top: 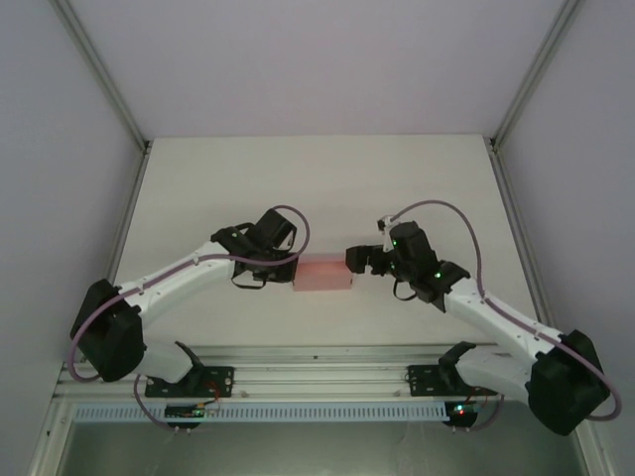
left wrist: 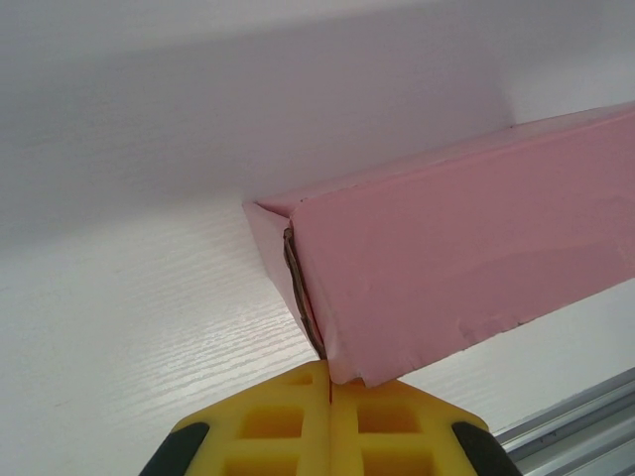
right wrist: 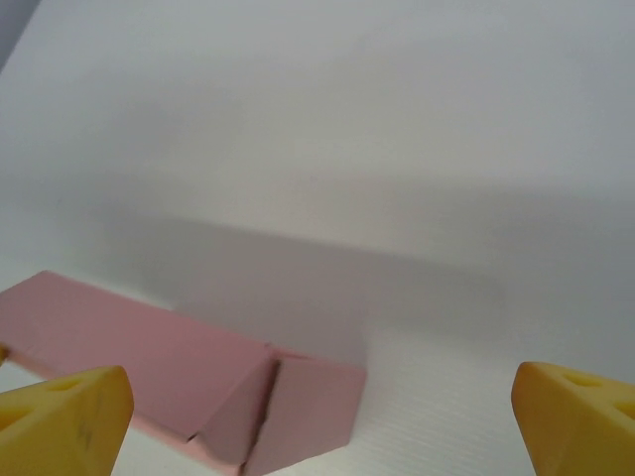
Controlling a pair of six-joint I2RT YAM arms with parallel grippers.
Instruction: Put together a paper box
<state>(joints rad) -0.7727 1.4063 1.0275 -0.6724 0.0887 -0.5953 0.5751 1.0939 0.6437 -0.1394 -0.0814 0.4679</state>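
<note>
White tabletop [top: 317,188] bears a salmon-pink flat card box [top: 323,274]; left gripper [left wrist: 327,382] is clamped on its left end, right gripper [top: 355,260] gapes wide, empty, beside its right end.

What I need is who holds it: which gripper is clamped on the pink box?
The left gripper: its yellow fingers are pressed shut on an edge of the paper box. The right gripper stands wide open, gripping nothing.
</note>
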